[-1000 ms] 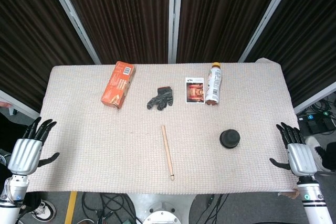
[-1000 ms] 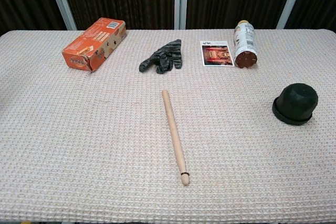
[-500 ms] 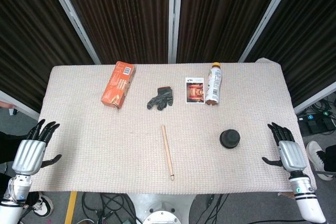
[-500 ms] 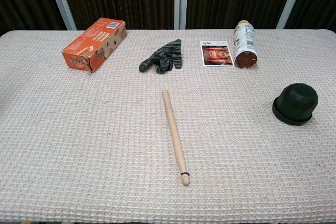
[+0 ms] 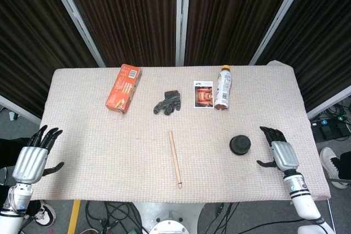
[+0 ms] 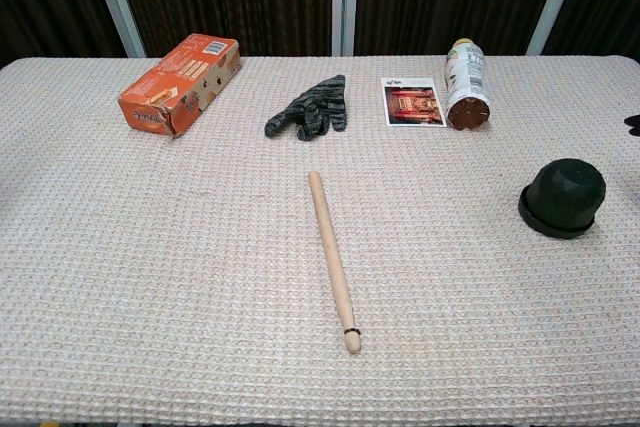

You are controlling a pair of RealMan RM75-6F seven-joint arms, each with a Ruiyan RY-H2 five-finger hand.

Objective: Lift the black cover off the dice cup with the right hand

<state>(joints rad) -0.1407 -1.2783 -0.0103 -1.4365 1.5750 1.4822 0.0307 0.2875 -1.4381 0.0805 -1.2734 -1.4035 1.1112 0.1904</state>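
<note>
The dice cup with its black domed cover [image 5: 239,145] [image 6: 563,197] stands on the right side of the table, the cover seated on its base. My right hand [image 5: 278,151] hovers over the table just right of the cup, fingers spread, holding nothing and not touching it. In the chest view only a dark fingertip [image 6: 633,125] shows at the right edge. My left hand [image 5: 34,156] stays off the table's left front corner with its fingers apart and empty.
A wooden stick [image 5: 175,159] lies mid-table. Along the back lie an orange box [image 5: 123,87], a dark glove [image 5: 167,102], a picture card [image 5: 203,93] and a bottle on its side [image 5: 222,87]. The table wears a woven cloth [image 5: 98,146].
My right hand has moved left, from beyond the table's right edge to over the cloth close to the dice cup. The left hand has barely shifted.
</note>
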